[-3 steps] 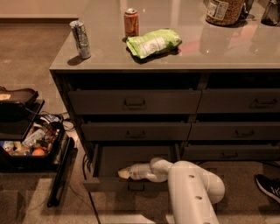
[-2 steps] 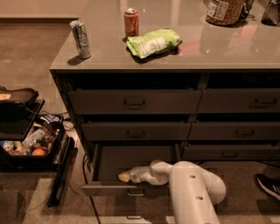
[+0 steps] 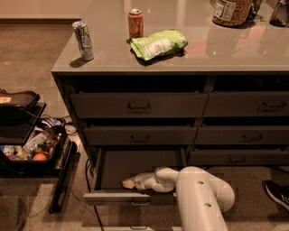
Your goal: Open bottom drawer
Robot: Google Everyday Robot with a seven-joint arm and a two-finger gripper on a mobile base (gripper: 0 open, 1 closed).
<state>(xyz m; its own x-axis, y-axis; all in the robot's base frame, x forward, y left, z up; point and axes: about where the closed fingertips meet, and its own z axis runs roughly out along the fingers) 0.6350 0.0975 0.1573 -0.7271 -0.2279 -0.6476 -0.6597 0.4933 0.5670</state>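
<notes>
The gripper (image 3: 128, 183) hangs over the open bottom drawer (image 3: 116, 197).

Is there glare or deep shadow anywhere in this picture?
Camera view: the glossy grey countertop reflects the clear food jar with pale glare; camera view: the white gripper sits in dim light inside the pulled-out dark grey-brown bottom drawer.

No lettering is readable; the end effector (image 3: 129, 183) sits inside the bottom drawer (image 3: 116, 197).
</notes>
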